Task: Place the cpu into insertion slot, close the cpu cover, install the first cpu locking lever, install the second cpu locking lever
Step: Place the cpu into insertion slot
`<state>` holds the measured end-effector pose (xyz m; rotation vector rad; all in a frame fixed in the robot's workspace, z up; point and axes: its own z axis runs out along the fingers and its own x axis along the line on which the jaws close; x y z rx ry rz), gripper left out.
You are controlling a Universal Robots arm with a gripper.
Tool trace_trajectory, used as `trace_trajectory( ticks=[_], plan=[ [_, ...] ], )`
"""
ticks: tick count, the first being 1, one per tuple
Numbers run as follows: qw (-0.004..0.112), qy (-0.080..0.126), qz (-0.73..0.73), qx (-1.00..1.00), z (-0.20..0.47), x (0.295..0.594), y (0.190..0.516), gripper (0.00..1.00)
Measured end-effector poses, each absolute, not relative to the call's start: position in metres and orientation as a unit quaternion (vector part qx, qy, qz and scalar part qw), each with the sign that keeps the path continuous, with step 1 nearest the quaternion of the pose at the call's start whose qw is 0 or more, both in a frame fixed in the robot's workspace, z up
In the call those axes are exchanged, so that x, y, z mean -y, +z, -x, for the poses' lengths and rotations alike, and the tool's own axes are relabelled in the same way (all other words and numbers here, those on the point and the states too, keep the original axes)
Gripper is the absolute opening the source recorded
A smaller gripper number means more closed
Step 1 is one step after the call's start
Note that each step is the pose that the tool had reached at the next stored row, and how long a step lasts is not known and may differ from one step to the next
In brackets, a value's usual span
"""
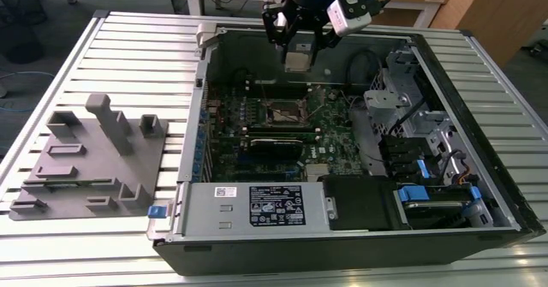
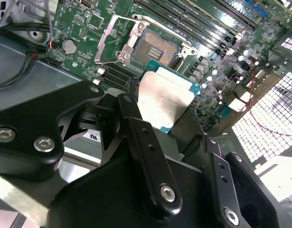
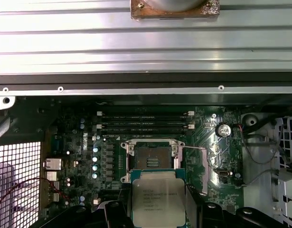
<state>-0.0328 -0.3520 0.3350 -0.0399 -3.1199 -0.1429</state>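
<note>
Claw (image 1: 298,56) clamped on the cpu (image 3: 157,202), silver face showing lines of print. It hangs clear of the insertion slot (image 3: 153,161), which lies bare with the cpu cover (image 2: 104,42) swung open.

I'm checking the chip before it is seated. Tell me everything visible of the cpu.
The cpu is a small flat square chip with a pale silver-grey metal face bearing faint print, on a teal-green base. The gripper holds it by opposite edges between black jaws. It hangs in the air inside the open case, roughly parallel to the board, near the empty insertion slot but not yet in it.
</note>
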Motion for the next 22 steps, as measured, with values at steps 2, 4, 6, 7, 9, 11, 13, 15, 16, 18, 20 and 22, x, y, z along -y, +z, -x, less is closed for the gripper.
trace_trajectory(
  ticks=[2,4,6,7,9,11,13,15,16,18,20,22],
  plan=[
    [0.009,-0.046,0.013,0.999,0.0328,0.352,0.3349,0.54],
    [0.009,-0.046,0.013,0.999,0.0328,0.352,0.3348,0.54],
    [0.009,-0.046,0.013,0.999,0.0328,0.352,0.3337,0.54],
    [0.009,-0.046,0.013,0.999,0.0328,0.352,0.3329,0.54],
    [0.009,-0.046,0.013,0.999,0.0328,0.3519,0.3316,0.54],
    [0.009,-0.046,0.013,0.999,0.0328,0.352,0.3314,0.54],
    [0.009,-0.046,0.013,0.999,0.0328,0.352,0.3313,0.54],
    [0.009,-0.046,0.013,0.999,0.0328,0.352,0.3311,0.54],
    [0.009,-0.046,0.013,0.999,0.0328,0.352,0.3309,0.54],
    [0.009,-0.046,0.013,0.999,0.0328,0.352,0.3307,0.54],
    [0.009,-0.046,0.013,0.999,0.0328,0.352,0.3303,0.54],
    [0.009,-0.046,0.013,0.999,0.0328,0.352,0.3299,0.54]
  ],
)
